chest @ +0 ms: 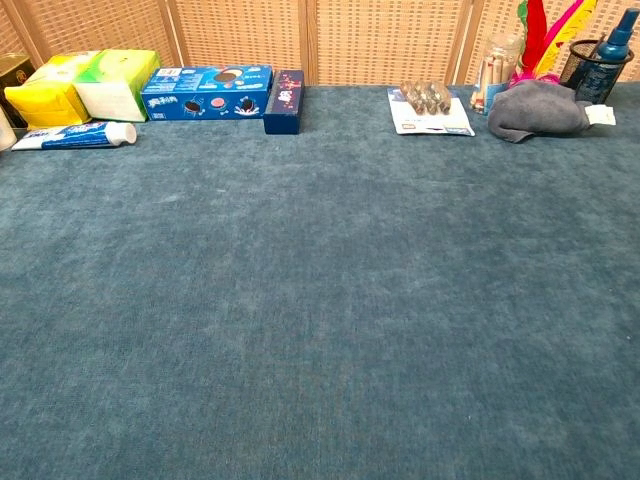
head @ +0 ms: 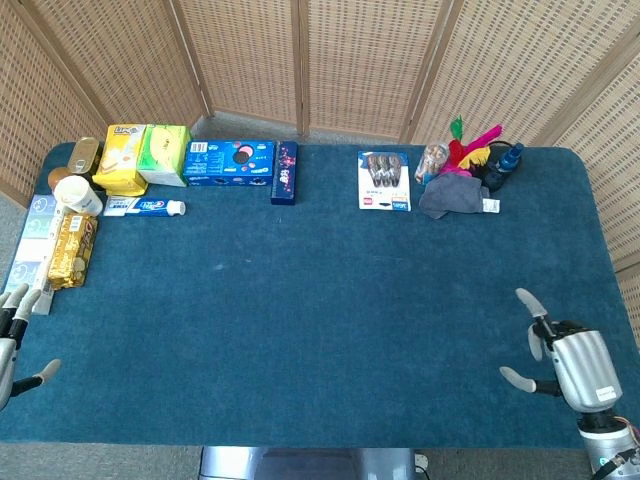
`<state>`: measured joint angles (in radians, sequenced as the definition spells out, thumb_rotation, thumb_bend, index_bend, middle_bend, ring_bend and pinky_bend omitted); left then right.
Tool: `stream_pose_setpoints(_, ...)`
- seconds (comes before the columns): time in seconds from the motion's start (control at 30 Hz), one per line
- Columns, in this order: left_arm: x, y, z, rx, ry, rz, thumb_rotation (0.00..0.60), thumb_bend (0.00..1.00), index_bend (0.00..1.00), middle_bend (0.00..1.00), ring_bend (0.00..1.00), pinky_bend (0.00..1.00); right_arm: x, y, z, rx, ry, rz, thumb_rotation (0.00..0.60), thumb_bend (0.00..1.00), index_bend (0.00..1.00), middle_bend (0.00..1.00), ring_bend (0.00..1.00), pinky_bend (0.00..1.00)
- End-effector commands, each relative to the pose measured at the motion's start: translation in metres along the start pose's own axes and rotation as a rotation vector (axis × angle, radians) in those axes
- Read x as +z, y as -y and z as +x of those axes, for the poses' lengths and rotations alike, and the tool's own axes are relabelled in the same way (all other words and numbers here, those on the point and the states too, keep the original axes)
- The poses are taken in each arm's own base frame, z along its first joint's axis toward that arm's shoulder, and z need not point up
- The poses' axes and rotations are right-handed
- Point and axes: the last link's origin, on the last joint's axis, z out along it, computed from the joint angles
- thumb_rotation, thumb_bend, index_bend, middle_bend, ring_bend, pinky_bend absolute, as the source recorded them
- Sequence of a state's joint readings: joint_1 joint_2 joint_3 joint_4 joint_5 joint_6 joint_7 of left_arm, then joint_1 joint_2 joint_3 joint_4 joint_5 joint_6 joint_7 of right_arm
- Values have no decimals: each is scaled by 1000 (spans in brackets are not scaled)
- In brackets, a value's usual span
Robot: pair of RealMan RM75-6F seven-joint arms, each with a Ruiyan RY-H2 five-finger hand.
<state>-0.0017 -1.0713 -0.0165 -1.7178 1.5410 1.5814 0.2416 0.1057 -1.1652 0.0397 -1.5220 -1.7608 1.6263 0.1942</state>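
**Both hands empty at the near table edge; goods lined along the far and left sides**

The right hand (head: 570,362) hovered over the near right corner of the blue table (head: 320,320), fingers apart and holding nothing. It showed in the head view only. No item lay close to it; the nearest goods, a grey cloth (head: 452,196) and a blister pack of batteries (head: 384,180), stood well apart from it at the far edge.

The left hand (head: 12,345) was at the near left corner, partly cut off by the picture edge. Its visible fingers (head: 22,300) were spread, and nothing was in them (the palm was mostly out of frame). Nearest to it lay a packet of gold-wrapped sweets (head: 70,251) on the left side of the table, close to the fingertips but apart from them, beside a pale blue box (head: 28,245).

Beyond the sweets stood a white cup (head: 77,195) and a toothpaste tube (head: 144,207), lying flat. Along the far edge were a yellow packet (head: 120,158), a green tissue pack (head: 165,153), a blue biscuit box (head: 229,163) and a small dark blue box (head: 284,172) just beside it. Behind the grey cloth stood a mesh holder (chest: 590,62) with a blue bottle (chest: 612,30) in it, and coloured feathers (head: 470,140).
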Motion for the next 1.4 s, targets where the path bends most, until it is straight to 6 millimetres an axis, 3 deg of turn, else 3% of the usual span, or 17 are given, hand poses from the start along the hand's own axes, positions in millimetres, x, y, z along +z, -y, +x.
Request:
stream_pose_setpoints(0.03, 1, 0, -1, 3, 2, 1, 537, 149, 0, 0, 0, 0, 9, 9, -12, 287, 257, 81, 0, 0, 0, 886, 868, 949)
stream_pose_setpoints(0.37, 5, -1, -2, -2, 2, 5, 538, 150, 0, 0, 0, 0, 49, 31, -28, 527, 545, 224, 0, 0, 0, 922, 889, 969)
stream_pose_setpoints(0.63, 10, -1, -4, 4, 13, 20, 538, 149, 0, 0, 0, 0, 88, 83, -40, 654, 790, 362, 0, 0, 0, 934, 892, 976)
stream_pose_setpoints(0.8, 14, 0, -5, 8, 15, 38, 544, 149, 0, 0, 0, 0, 98, 112, -48, 738, 932, 433, 0, 0, 0, 957, 901, 991)
stream_pose_setpoints(1.03, 20, 3, -6, 2, 27, 58, 540, 149, 0, 0, 0, 0, 107, 152, -78, 788, 1116, 489, 0, 0, 0, 958, 899, 991)
stream_pose_setpoints(1.23, 22, 6, -6, -9, 33, 70, 540, 149, 0, 0, 0, 0, 112, 174, -95, 804, 1200, 525, 0, 0, 0, 958, 899, 991)
stream_pose_setpoints(1.4, 23, 7, -7, -10, 38, 71, 536, 148, 0, 0, 0, 0, 117, 187, -95, 853, 1239, 543, 0, 0, 0, 958, 899, 991)
